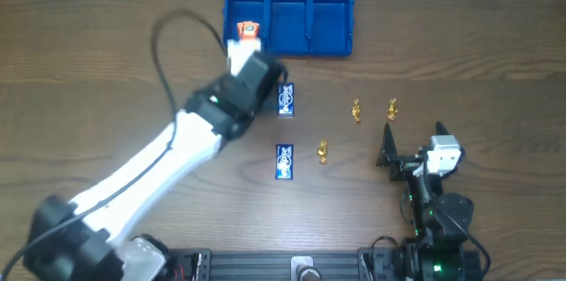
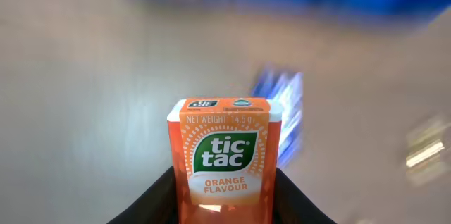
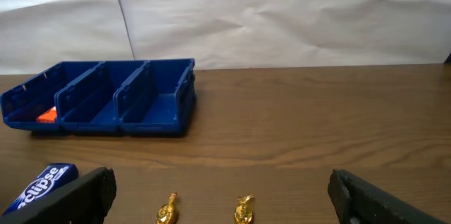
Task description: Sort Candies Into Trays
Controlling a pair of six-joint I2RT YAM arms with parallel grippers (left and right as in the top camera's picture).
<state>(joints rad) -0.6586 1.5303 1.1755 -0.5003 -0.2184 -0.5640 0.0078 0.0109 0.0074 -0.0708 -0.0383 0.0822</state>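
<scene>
The left gripper point(image 2: 225, 208) is clamped on an orange candy box point(image 2: 225, 157), its fingers pressed against the two narrow sides low on the box, which stands upright with its white lid pointing away from the wrist. It hangs above the bench point(image 1: 495, 60) just short of the blue tray point(image 1: 309, 49), with a blue gum pack point(image 1: 286, 100) lying beside it below. The step in hand looks like carrying the box into the tray's left compartment, where another orange box point(image 3: 46, 115) already lies. To do it well, the box should clear the tray's front wall before it goes down. It should then descend into the free part of that compartment rather than onto the box already there, and the fingers should let go only once it is low, so it does not bounce into the middle compartment. The grip sits low, so a gentle path guards against tipping. The right gripper point(image 1: 414, 140) rests well apart with its fingers wide and nothing between them. It sits near three gold-wrapped candies point(image 1: 356, 110), and a second blue gum pack point(image 1: 284, 162) waits on the bench.
</scene>
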